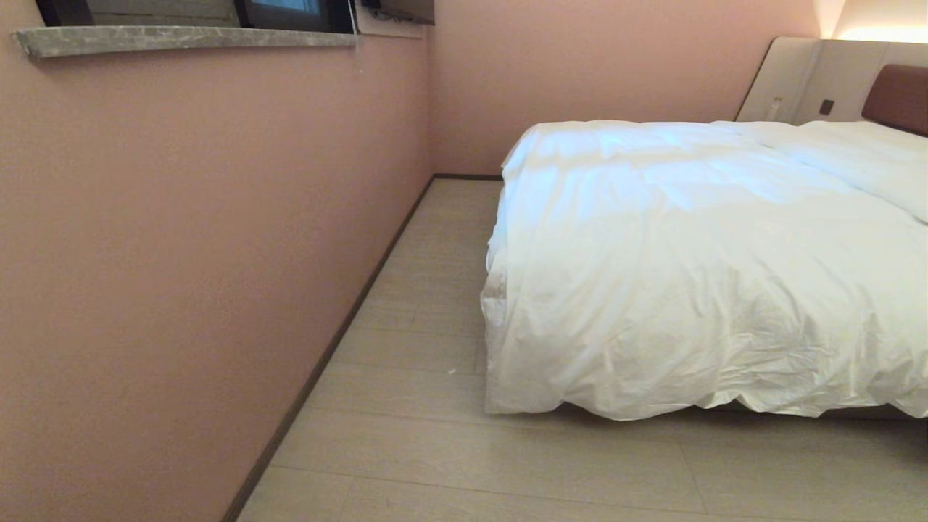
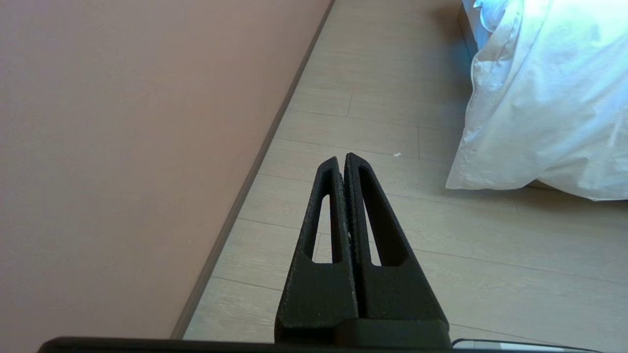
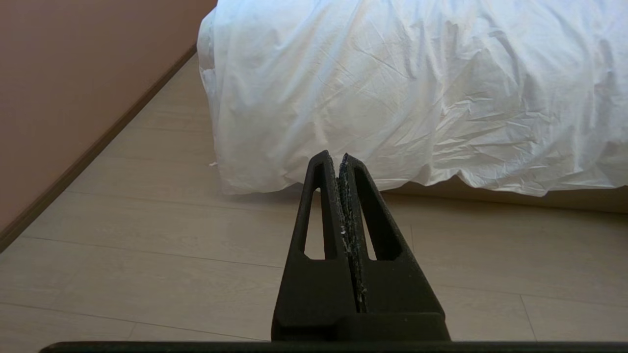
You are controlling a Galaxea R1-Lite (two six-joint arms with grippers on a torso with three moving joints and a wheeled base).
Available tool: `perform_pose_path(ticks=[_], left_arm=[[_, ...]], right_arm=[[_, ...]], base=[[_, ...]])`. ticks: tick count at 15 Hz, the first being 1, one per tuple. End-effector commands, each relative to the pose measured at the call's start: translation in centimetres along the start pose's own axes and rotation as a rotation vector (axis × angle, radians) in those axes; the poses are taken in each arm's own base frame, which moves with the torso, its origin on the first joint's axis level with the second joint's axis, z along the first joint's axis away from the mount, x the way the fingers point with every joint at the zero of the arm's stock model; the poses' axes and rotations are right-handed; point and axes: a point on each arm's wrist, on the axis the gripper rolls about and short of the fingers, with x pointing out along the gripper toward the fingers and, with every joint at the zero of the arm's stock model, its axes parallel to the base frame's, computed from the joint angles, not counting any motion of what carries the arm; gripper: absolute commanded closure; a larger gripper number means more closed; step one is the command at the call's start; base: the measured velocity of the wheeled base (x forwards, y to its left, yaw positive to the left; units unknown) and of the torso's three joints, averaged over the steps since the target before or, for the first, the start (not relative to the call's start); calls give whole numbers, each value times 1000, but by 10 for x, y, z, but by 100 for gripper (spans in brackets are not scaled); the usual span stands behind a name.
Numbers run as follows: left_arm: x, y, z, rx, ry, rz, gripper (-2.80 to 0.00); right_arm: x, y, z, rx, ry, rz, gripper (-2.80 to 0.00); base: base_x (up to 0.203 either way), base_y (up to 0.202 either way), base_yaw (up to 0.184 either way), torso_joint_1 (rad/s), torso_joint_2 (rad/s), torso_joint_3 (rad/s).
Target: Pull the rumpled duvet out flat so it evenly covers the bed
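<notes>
Wall [image 1: 181, 239]: plain pink, filling the head view from 7 to 11 o'clock, with a dark skirting board along its foot and a grey stone sill [image 1: 181, 38] near 11 o'clock.
Bed [image 1: 855, 412]: fills the 1 to 4 o'clock part of the head view; brown padded headboard [image 1: 897, 94] at 2 o'clock, beige panels [image 1: 790, 80] beside it; only a thin strip of the base shows under the cover.
Duvet [image 1: 689, 275]: white, puffy, creased; it lies over the whole visible bed top and hangs down the foot end and the side facing the wall, its hem close above the floor, wavy and uneven along the foot.
Floor [image 1: 406, 435]: pale wood planks, from 5 to 7 o'clock and up the aisle between wall and bed.
Right gripper [image 3: 338, 158]: black fingers pressed together, nothing between them, pointing at the duvet's hanging foot edge, apart from it.
Left gripper [image 2: 342, 158]: black fingers closed tight, holding nothing, over bare floor in the aisle; the duvet corner at its 2 o'clock, well apart.
</notes>
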Motion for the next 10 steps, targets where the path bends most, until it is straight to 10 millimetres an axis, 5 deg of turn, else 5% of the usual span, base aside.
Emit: perform_pose_path(ticks=[1, 10], left_arm=[[0, 0, 0, -1, 0, 1, 0], [0, 0, 0, -1, 0, 1, 0]], right_arm=[[0, 0, 0, -1, 0, 1, 0], [0, 0, 0, -1, 0, 1, 0]], base=[[0, 0, 0, 0, 0, 0], [0, 0, 0, 0, 0, 0]])
